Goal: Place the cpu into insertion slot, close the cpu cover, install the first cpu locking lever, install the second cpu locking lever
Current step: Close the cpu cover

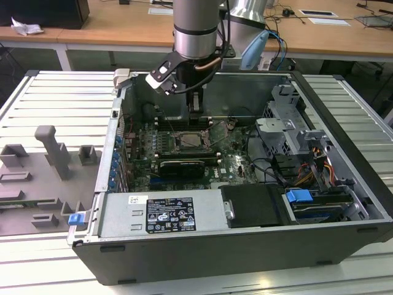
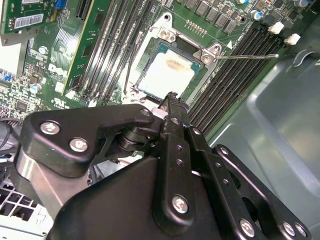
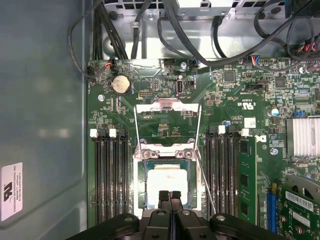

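The cpu (image 3: 167,186), a pale square chip, lies flat in the insertion slot (image 3: 141,186) on the green board; the second wrist view also shows the cpu (image 2: 167,72) seated there. The cpu cover (image 3: 168,106), a silvery frame with a square window, is swung open and lies back beyond the slot. A thin locking lever (image 3: 206,186) stands free beside the slot, and the same lever (image 2: 250,56) sticks out sideways in the second wrist view. My gripper (image 3: 169,195) is shut with nothing in it, hovering just over the cpu's near edge. The exterior view has the gripper (image 1: 195,109) above the slot (image 1: 189,141).
Long black memory slots (image 3: 110,175) flank the socket on both sides. Black cables (image 3: 190,35) run across the far end of the board. The grey case wall (image 3: 40,125) stands close alongside. A drive cage (image 1: 285,132) and a power supply (image 1: 163,212) fill the rest of the case.
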`<state>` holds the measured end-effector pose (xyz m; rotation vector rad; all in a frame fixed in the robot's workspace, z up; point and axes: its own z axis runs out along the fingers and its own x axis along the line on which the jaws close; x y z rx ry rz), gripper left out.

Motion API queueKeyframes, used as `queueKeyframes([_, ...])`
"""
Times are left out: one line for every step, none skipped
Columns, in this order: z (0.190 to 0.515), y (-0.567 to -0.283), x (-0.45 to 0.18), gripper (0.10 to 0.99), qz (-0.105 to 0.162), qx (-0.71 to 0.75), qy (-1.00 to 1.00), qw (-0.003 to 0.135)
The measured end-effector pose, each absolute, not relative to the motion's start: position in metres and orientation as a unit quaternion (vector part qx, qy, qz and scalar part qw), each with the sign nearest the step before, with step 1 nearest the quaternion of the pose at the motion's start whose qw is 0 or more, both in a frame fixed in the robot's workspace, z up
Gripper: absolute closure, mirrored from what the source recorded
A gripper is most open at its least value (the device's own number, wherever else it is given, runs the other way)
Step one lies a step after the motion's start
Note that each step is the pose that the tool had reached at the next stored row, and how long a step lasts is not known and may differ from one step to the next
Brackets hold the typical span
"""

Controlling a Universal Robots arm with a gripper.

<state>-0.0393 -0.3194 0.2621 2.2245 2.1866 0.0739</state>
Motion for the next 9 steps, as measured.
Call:
queueKeyframes([0.2624,-0.3194,-0.0393,0.98,0.024,0.713,0.701,0.011])
queueKeyframes([0.2629,-0.3194,-0.0393,0.98,0.024,0.713,0.701,0.011])
queueKeyframes([0.2635,-0.3194,-0.0392,0.98,0.024,0.713,0.701,0.011])
queueKeyframes([0.2639,-0.3194,-0.0392,0.98,0.024,0.713,0.701,0.011])
queueKeyframes([0.2643,-0.3194,-0.0393,0.98,0.024,0.713,0.701,0.011])
queueKeyframes([0.2646,-0.3194,-0.0393,0.98,0.024,0.713,0.701,0.011])
queueKeyframes([0.2651,-0.3194,-0.0392,0.98,0.024,0.713,0.701,0.011])
queueKeyframes([0.2654,-0.3194,-0.0392,0.98,0.024,0.713,0.701,0.011])
queueKeyframes([0.266,-0.3194,-0.0393,0.98,0.024,0.713,0.701,0.011])
